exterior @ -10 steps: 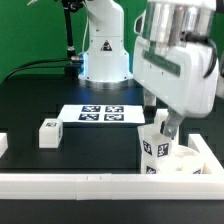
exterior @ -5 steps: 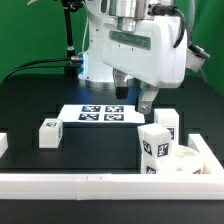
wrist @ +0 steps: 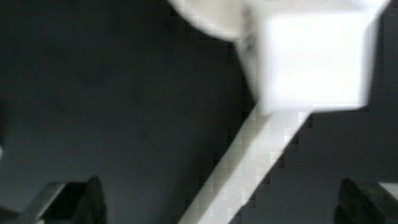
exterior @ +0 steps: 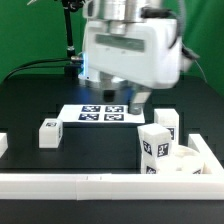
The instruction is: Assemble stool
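Swinging away from the corner where it hung a second ago, the Panda's gripper (exterior: 122, 97) now sits over the far edge of the marker board (exterior: 100, 114), having travelled toward 9 o'clock across the exterior view. Its two dark fingers are spread wide, with nothing between them. The parts on the table have not shifted.

The stool (exterior: 168, 150) stands at about 4 o'clock in the exterior view. It is a cluster of white tagged pieces tucked into the corner where the front rail (exterior: 100, 182) meets the side rail (exterior: 214, 156). One upright leg (exterior: 152, 143) shows its black-and-white tag to the camera. A loose leg (exterior: 49, 132) lies alone on the black table (exterior: 30, 100) at 8 o'clock from the marker board, well apart from the stool and short of the front rail.

The wrist view is badly blurred. The fingertips (wrist: 75, 200) appear at the picture's edges, far apart, below a white block (wrist: 302, 55) and either side of a pale strip (wrist: 249, 160), both too soft to identify.
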Motion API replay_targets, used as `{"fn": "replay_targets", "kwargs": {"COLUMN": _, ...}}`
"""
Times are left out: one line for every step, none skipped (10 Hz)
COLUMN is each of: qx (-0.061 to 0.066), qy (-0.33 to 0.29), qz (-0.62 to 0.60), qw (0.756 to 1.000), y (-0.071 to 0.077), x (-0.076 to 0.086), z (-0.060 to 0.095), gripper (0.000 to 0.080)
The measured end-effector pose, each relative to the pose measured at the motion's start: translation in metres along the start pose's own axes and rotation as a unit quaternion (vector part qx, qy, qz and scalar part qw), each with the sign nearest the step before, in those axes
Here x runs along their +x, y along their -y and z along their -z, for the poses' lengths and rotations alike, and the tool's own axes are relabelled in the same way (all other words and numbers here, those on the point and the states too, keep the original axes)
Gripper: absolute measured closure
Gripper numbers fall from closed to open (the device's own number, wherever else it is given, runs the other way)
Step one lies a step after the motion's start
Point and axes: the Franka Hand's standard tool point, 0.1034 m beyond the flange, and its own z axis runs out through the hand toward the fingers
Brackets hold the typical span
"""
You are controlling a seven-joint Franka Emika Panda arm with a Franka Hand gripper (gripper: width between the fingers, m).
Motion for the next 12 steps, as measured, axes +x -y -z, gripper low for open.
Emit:
{"fn": "replay_targets", "kwargs": {"qx": 0.001, "qy": 0.000, "qz": 0.001, "qw": 1.000, "y": -0.016, "x": 0.008, "z": -0.008, "gripper": 0.0150}}
{"fn": "replay_targets", "kwargs": {"qx": 0.003, "qy": 0.006, "qz": 0.058, "qw": 0.998, "y": -0.027, "x": 0.016, "z": -0.010, "gripper": 0.0150}}
{"fn": "replay_targets", "kwargs": {"qx": 0.008, "qy": 0.016, "qz": 0.102, "qw": 0.995, "y": -0.038, "x": 0.032, "z": -0.010, "gripper": 0.0150}}
{"fn": "replay_targets", "kwargs": {"qx": 0.005, "qy": 0.043, "qz": 0.142, "qw": 0.989, "y": -0.050, "x": 0.037, "z": -0.012, "gripper": 0.0150}}
{"fn": "replay_targets", "kwargs": {"qx": -0.002, "qy": 0.046, "qz": 0.164, "qw": 0.985, "y": -0.044, "x": 0.030, "z": -0.012, "gripper": 0.0150}}
{"fn": "replay_targets", "kwargs": {"qx": -0.002, "qy": 0.040, "qz": 0.195, "qw": 0.980, "y": -0.032, "x": 0.016, "z": -0.009, "gripper": 0.0150}}
{"fn": "replay_targets", "kwargs": {"qx": 0.000, "qy": 0.040, "qz": 0.256, "qw": 0.966, "y": -0.031, "x": 0.014, "z": -0.009, "gripper": 0.0150}}
{"fn": "replay_targets", "kwargs": {"qx": 0.000, "qy": 0.039, "qz": 0.284, "qw": 0.958, "y": -0.034, "x": 0.018, "z": -0.010, "gripper": 0.0150}}
{"fn": "replay_targets", "kwargs": {"qx": 0.001, "qy": 0.039, "qz": 0.318, "qw": 0.947, "y": -0.034, "x": 0.018, "z": -0.010, "gripper": 0.0150}}
{"fn": "replay_targets", "kwargs": {"qx": 0.002, "qy": 0.039, "qz": 0.348, "qw": 0.937, "y": -0.036, "x": 0.019, "z": -0.012, "gripper": 0.0150}}
{"fn": "replay_targets", "kwargs": {"qx": 0.005, "qy": 0.041, "qz": 0.424, "qw": 0.905, "y": -0.054, "x": 0.028, "z": -0.028, "gripper": 0.0150}}
{"fn": "replay_targets", "kwargs": {"qx": -0.005, "qy": 0.054, "qz": 0.474, "qw": 0.879, "y": -0.074, "x": 0.035, "z": -0.043, "gripper": 0.0150}}
